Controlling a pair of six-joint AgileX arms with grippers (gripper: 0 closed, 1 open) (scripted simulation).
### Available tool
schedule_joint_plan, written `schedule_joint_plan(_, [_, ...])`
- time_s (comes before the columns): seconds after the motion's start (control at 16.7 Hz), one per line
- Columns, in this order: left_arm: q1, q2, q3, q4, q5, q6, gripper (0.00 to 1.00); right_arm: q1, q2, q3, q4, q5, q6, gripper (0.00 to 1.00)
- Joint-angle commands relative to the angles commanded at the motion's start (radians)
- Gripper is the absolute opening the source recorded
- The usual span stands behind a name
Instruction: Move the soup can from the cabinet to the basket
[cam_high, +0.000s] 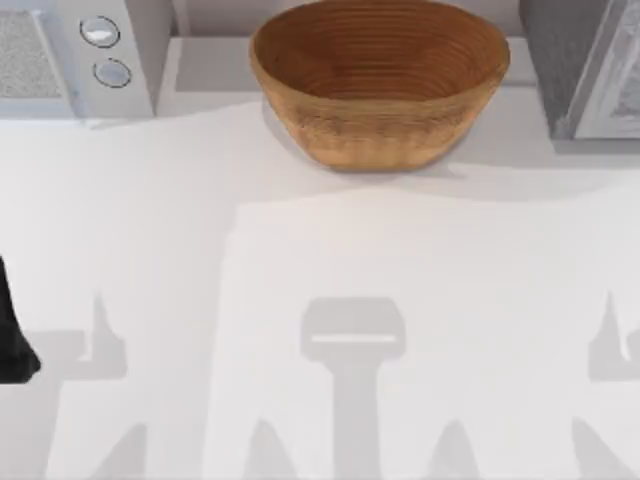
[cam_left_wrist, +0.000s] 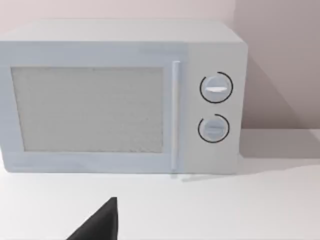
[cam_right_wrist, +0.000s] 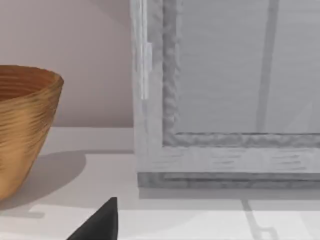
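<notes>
Your tan woven oval basket (cam_high: 380, 80) sits at the table's far middle, the grey-sided, white-doored cabinet (cam_high: 585, 65) at its right. You cannot tell either gripper's jaw state; the left arm (cam_high: 12, 335) is parked at the left edge.

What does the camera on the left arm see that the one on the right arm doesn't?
The left wrist view faces a white box with a speckled door panel and two round knobs. The right wrist view instead faces the cabinet and its pale framed door, with the woven basket beside it. Both share the white table, the pinkish wall behind, and a dark fingertip low in the picture.
</notes>
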Motion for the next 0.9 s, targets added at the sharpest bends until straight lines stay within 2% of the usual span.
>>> schedule_joint_plan(0.24, [0.0,0.0,0.0,0.0,0.0,0.0,1.0,0.004,0.023,0.031,-0.007,0.003,0.001,1.0])
schedule_joint_plan(0.42, [0.0,0.0,0.0,0.0,0.0,0.0,1.0,0.019,0.12,0.154,-0.037,0.017,0.002,1.0])
schedule_joint_plan(0.9, [0.0,0.0,0.0,0.0,0.0,0.0,1.0,0.083,0.584,0.772,-0.182,0.085,0.009,1.0])
